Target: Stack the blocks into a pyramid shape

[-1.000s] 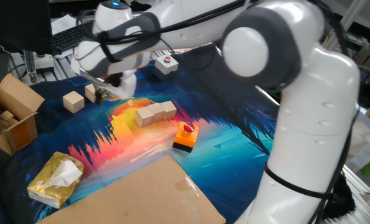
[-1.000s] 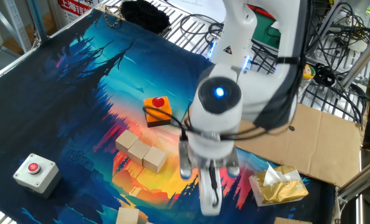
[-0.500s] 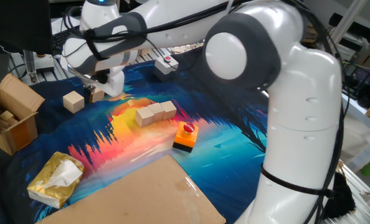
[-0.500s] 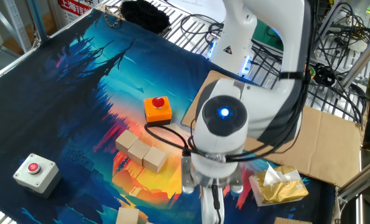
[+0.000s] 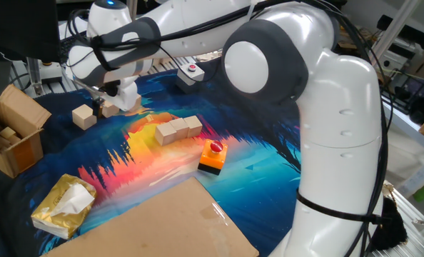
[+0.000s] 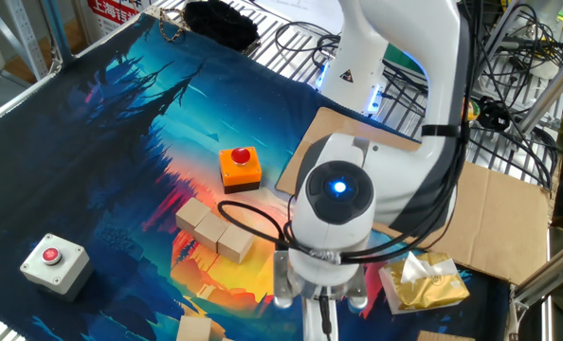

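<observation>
Claw [image 5: 106,107] grip unreadable near 2 blocks [image 5: 84,116]; both views show the grey button box [image 6: 51,260].

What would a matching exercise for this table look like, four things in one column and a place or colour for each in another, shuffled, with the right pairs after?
Things:
1. row of three wooden blocks
2. orange-and-black button block
3. grey button box
4. cardboard box

Descriptions:
A. red button on an orange top
B. open, at the table's edge near the yellow tissue pack
C. side by side on the bright orange patch of the mat
D. pale grey, red button, alone near a mat edge

Pairs: 1-C, 2-A, 3-D, 4-B
</observation>
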